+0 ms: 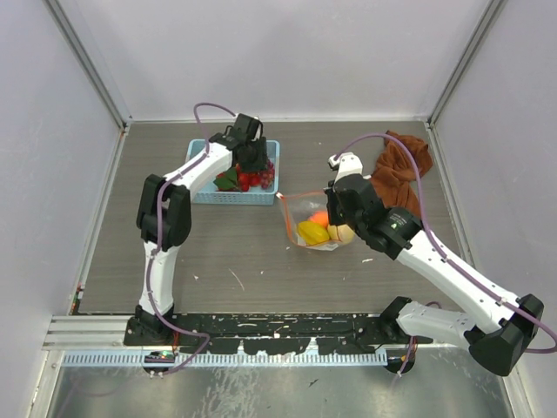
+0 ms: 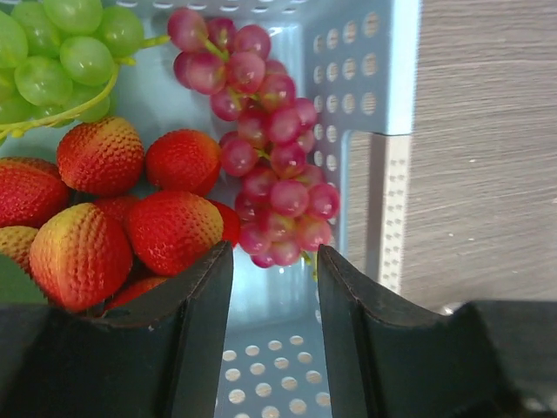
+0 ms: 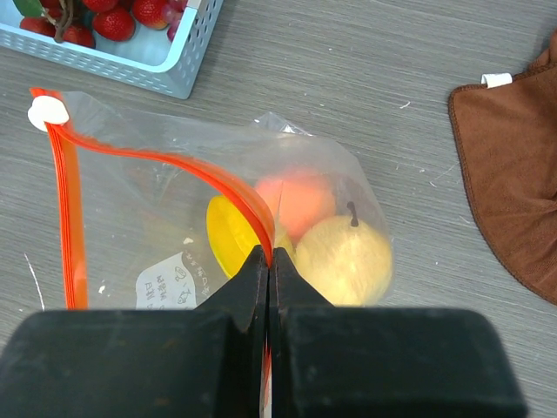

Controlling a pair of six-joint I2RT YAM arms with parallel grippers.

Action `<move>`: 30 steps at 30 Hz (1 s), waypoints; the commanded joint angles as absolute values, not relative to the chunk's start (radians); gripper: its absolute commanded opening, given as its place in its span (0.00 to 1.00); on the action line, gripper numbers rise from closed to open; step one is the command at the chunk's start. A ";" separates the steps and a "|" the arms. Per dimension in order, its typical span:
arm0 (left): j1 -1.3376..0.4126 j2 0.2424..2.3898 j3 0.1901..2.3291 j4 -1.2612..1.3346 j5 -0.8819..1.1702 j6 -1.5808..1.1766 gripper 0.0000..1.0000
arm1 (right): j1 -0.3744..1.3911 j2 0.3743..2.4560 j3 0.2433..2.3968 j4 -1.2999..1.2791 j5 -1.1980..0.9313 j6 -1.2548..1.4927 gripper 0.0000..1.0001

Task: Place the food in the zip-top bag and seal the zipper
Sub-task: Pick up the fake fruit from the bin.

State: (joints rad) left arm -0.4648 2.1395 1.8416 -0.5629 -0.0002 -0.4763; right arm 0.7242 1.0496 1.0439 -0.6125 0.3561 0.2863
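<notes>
The clear zip-top bag [image 3: 157, 226] [image 1: 315, 228] lies on the table with its mouth held up. Inside it are a yellow piece [image 3: 228, 239], an orange-red peach [image 3: 300, 200] and a pale yellow pear [image 3: 348, 261]. My right gripper [image 3: 269, 257] [image 1: 336, 205] is shut on the red-orange zipper [image 3: 157, 161] at the raised lip. My left gripper [image 2: 274, 261] [image 1: 253, 164] hangs open inside the light-blue basket [image 2: 365, 61] [image 1: 202, 196]. The bottom of the purple grapes [image 2: 270, 165] sits just at its fingertips, ungripped. Red strawberries [image 2: 170, 226] press against the left finger [image 2: 196, 331]. Green grapes [image 2: 61, 52] lie beyond.
A rust-brown cloth [image 1: 400, 170] [image 3: 513, 174] lies crumpled to the right of the bag. The basket's right wall [image 2: 387, 200] stands close beside my left gripper's right finger. Grey walls close in the table on three sides.
</notes>
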 commanded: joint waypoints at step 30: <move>-0.449 2.254 1.904 -0.604 0.018 -0.381 0.21 | 0.722 1.072 1.038 -0.536 0.329 0.290 0.00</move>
State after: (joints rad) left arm -0.4583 2.3413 1.9560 -0.6418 0.0231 -0.4091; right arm 0.7242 1.0809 1.0348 -0.5907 0.3302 0.2863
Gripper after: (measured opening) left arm 0.305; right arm 0.035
